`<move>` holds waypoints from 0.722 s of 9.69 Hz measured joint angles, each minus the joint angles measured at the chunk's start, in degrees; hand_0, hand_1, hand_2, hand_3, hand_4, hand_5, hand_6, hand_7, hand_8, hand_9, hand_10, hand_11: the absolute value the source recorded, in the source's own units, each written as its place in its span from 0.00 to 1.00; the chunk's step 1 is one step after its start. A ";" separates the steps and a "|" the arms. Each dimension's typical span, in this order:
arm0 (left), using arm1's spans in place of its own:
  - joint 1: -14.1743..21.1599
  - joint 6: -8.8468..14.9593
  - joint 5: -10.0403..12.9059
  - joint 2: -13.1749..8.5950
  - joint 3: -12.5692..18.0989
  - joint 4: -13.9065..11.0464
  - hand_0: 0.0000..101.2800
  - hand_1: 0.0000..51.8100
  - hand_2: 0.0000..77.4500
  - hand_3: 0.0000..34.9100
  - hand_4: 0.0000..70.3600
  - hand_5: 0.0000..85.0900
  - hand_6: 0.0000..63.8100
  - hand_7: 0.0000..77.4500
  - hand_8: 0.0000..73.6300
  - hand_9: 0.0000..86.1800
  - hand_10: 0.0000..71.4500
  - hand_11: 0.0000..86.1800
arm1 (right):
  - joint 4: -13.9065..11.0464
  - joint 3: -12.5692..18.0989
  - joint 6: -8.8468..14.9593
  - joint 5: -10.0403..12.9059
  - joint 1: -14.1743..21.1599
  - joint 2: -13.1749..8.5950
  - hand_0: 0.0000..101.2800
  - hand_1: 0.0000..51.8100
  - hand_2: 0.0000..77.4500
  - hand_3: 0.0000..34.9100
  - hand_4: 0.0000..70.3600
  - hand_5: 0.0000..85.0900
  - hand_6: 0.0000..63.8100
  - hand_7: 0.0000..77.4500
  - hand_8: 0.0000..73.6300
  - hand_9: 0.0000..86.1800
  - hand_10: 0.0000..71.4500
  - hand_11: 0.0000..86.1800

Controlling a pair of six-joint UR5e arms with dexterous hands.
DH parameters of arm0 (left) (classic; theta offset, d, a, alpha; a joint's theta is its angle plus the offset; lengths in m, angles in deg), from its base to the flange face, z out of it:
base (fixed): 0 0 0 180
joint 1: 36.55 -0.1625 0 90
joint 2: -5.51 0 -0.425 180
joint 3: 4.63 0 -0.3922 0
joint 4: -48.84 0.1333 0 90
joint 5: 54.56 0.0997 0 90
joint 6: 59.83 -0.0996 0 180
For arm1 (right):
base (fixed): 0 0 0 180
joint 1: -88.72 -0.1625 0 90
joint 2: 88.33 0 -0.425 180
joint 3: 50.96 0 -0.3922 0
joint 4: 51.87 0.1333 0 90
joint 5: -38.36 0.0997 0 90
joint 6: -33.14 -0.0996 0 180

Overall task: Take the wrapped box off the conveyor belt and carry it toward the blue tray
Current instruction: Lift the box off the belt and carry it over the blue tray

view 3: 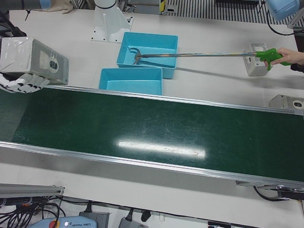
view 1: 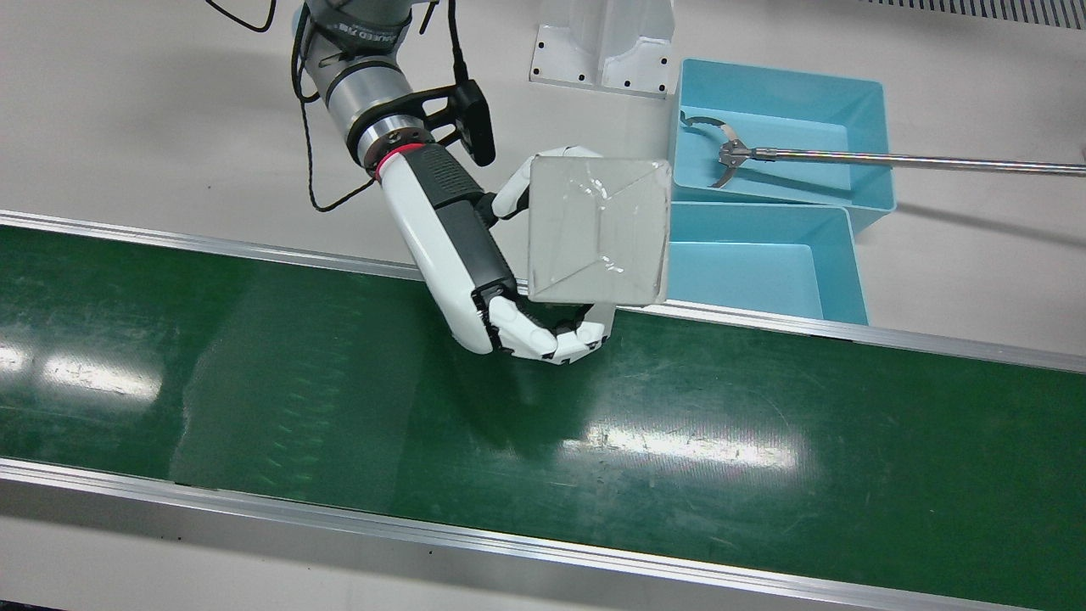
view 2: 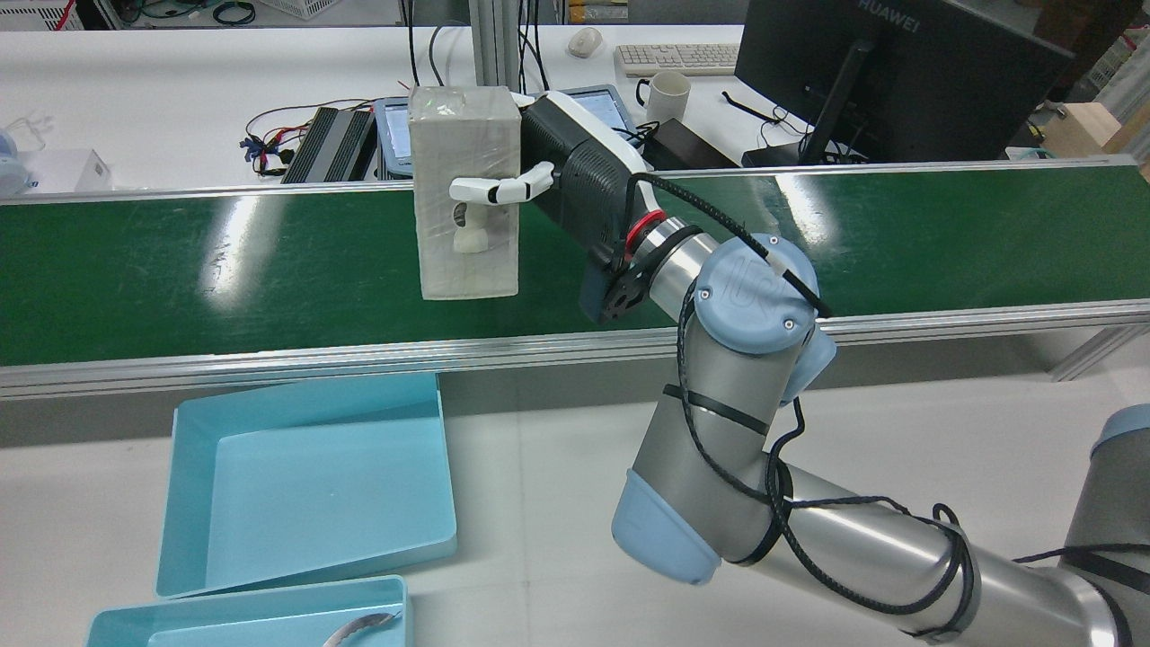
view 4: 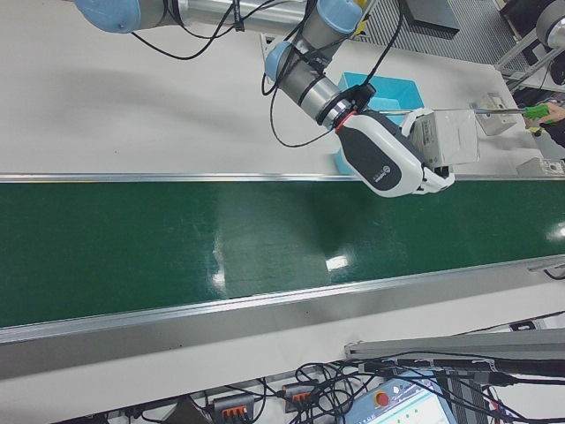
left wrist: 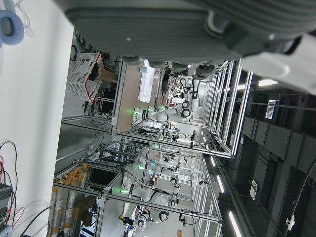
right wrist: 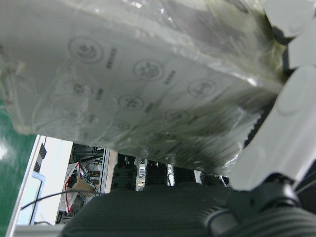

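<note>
My right hand [view 1: 475,255] is shut on the wrapped box [view 1: 594,229], a grey carton in clear film. It holds the box in the air over the robot-side edge of the green conveyor belt [view 1: 339,382], just beside the nearer blue tray [view 1: 764,263]. The fingers [view 1: 551,339] curl around the box's edge. In the rear view the box [view 2: 465,193] hangs upright above the belt, with the tray [view 2: 305,476] below and closer. The right hand view is filled by the box [right wrist: 138,84]. Only the underside of my left hand [left wrist: 197,24] shows, far from the belt.
A second blue tray [view 1: 780,136] stands behind the first. A long metal grabber tool [view 1: 848,159] reaches into it, held by a person at a green handle [view 3: 270,54]. An arm pedestal [view 1: 602,42] stands next to that tray.
</note>
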 joint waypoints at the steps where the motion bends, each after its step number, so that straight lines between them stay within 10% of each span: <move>1: 0.00 0.00 0.00 0.00 0.00 0.00 0.00 0.00 0.01 0.00 0.01 0.01 0.01 0.01 0.01 0.00 0.01 0.00 | -0.65 1.51 1.95 1.72 3.26 -0.06 0.43 0.03 0.49 0.03 0.29 0.62 0.54 0.58 0.67 0.53 0.82 0.37; 4: 0.00 0.00 0.00 0.00 0.00 0.00 0.00 0.00 0.01 0.00 0.00 0.01 0.01 0.01 0.01 0.01 0.01 0.01 | -0.16 2.32 8.57 9.41 13.82 -0.13 0.42 0.03 0.49 0.01 0.29 0.63 0.57 0.59 0.72 0.58 0.90 0.38; 7: 0.00 0.00 0.00 0.00 0.00 0.00 0.00 0.00 0.01 0.00 0.01 0.01 0.01 0.01 0.01 0.00 0.01 0.01 | 3.99 0.74 10.66 10.12 17.05 0.22 0.43 0.01 0.45 0.00 0.23 0.65 0.58 0.59 0.63 0.67 0.83 0.47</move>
